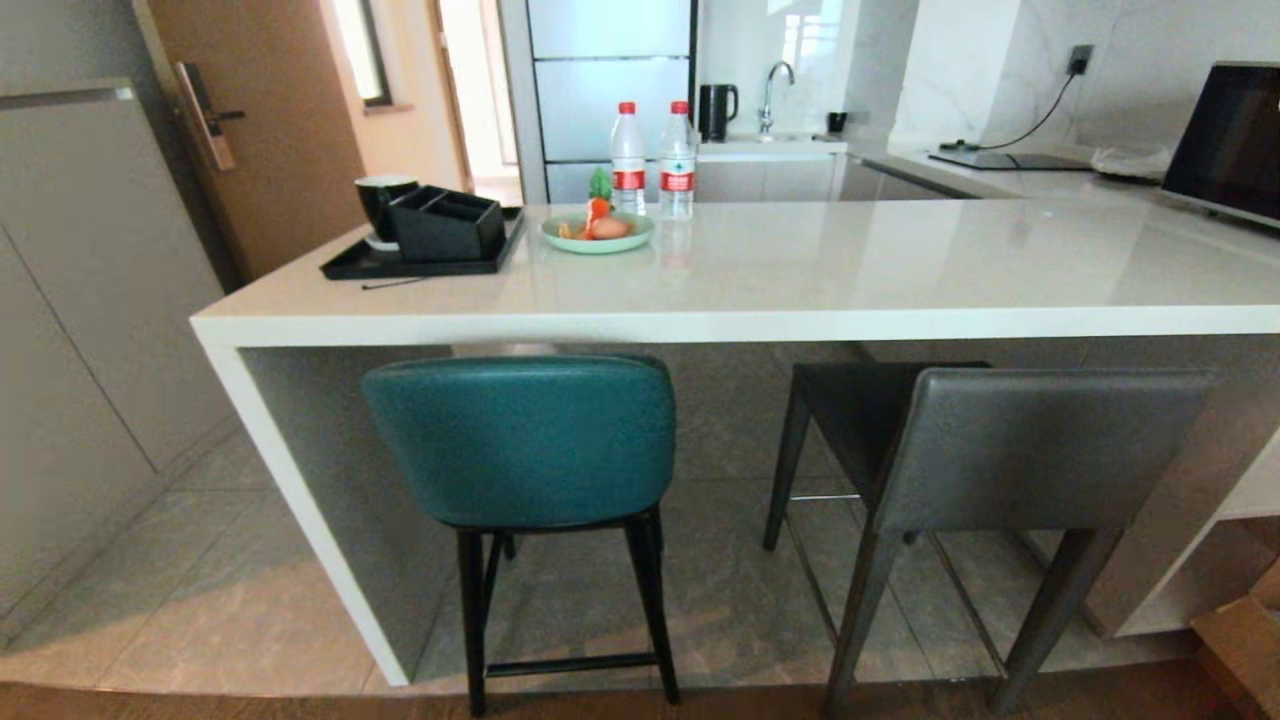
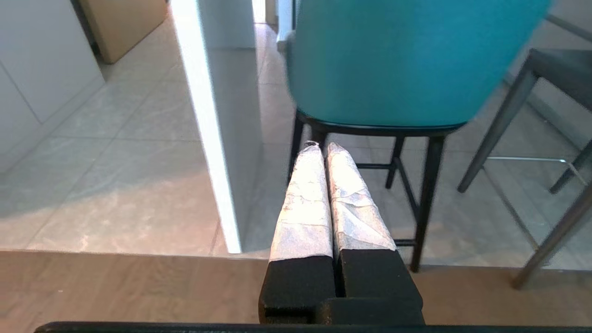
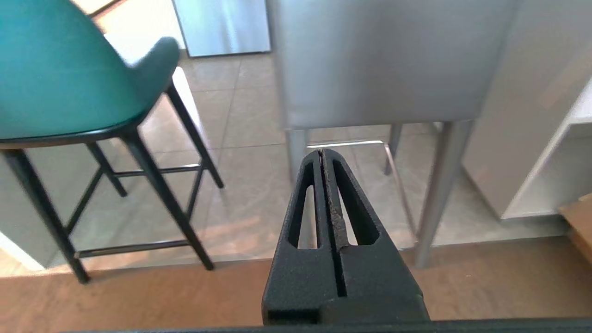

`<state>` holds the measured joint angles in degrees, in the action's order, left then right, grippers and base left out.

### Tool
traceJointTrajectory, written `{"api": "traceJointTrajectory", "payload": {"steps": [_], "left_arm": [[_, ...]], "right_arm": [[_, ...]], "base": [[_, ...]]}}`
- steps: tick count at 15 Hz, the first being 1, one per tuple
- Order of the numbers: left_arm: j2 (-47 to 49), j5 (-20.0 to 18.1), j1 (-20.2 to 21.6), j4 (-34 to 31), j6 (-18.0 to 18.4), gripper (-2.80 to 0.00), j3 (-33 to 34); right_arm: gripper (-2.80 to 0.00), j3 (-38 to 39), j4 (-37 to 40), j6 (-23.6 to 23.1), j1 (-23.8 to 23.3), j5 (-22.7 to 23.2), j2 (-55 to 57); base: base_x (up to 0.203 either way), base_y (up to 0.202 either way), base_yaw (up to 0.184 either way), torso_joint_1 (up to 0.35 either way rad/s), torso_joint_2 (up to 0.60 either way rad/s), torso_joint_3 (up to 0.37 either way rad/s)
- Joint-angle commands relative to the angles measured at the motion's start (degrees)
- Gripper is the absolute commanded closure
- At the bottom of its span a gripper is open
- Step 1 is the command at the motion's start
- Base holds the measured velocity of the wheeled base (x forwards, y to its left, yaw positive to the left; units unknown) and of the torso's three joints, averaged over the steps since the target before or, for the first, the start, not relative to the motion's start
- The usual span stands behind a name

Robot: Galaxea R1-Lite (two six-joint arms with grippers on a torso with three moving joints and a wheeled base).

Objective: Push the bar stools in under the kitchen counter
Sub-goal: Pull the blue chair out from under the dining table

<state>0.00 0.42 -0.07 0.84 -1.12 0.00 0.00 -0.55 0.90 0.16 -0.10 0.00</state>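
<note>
Teal bar stool (image 1: 520, 440) and grey bar stool (image 1: 1000, 450) stand backs out at the white table (image 1: 800, 325), so with left gripper (image 2: 323, 150) and right gripper (image 3: 322, 155) both closed, press each backrest squarely, low and slowly.

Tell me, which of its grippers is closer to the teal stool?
Left. The left gripper, shut, points at the teal stool from just behind it; the right gripper, shut, faces the grey stool beside it.
</note>
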Motion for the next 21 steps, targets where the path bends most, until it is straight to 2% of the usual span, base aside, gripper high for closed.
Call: {"api": "traceJointTrajectory", "payload": {"steps": [1, 13, 21], "left_arm": [[0.1, 0.0, 0.0, 0.0, 0.0, 0.00, 0.1], [0.1, 0.0, 0.1, 0.0, 0.0, 0.00, 0.1], [0.1, 0.0, 0.1, 0.0, 0.0, 0.00, 0.0]], "right_arm": [[0.00, 0.1, 0.0, 0.0, 0.0, 0.0, 0.1], [0.00, 0.1, 0.0, 0.0, 0.0, 0.0, 0.1], [0.00, 0.2, 0.0, 0.0, 0.0, 0.0, 0.1]], "base": [[0.000, 0.192, 0.002, 0.002, 0.00, -0.002], [0.000, 0.190, -0.002, 0.002, 0.00, 0.003], [0.000, 0.009, 0.000, 0.000, 0.00, 0.000]]}}
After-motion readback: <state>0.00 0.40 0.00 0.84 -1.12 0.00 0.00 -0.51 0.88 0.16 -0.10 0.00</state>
